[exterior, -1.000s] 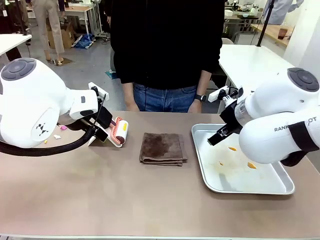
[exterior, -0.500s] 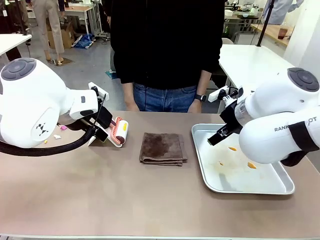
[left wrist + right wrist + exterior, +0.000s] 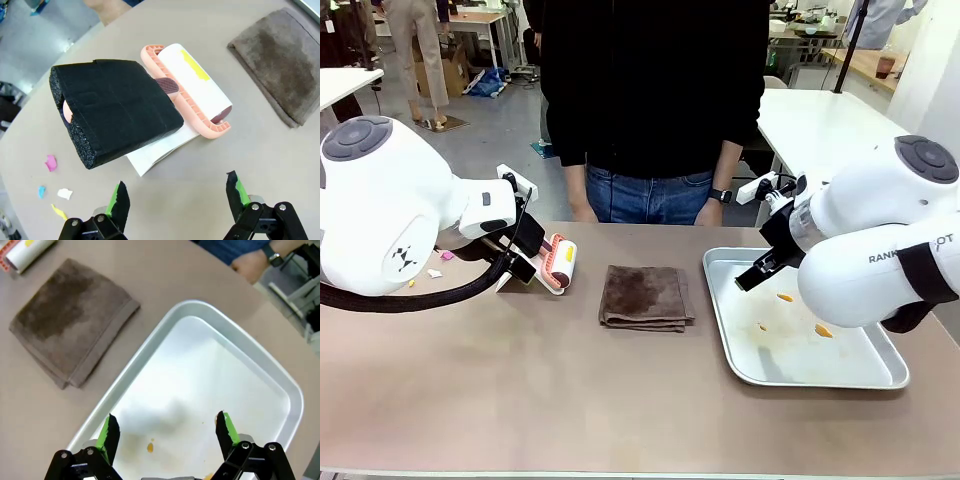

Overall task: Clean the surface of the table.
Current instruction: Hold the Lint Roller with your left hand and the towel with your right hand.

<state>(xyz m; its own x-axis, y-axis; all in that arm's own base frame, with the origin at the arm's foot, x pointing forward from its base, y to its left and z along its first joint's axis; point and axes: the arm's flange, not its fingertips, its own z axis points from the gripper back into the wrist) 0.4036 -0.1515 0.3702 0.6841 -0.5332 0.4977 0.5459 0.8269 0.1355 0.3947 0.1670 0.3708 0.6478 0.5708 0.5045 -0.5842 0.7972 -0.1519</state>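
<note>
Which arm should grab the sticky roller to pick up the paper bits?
Probably left. The left claw hangs open right by the roller, with the paper bits nearby. The right claw is over the tray.

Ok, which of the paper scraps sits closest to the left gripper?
The white scrap, the one nearest the left gripper; the yellow scrap, blue scrap and pink scrap lie farther off on the table.

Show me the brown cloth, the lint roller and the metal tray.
brown cloth [image 3: 645,296], front view, middle of its folded top
lint roller [image 3: 204,90], left wrist view, white roll
metal tray [image 3: 790,352], front view, bare floor
</note>
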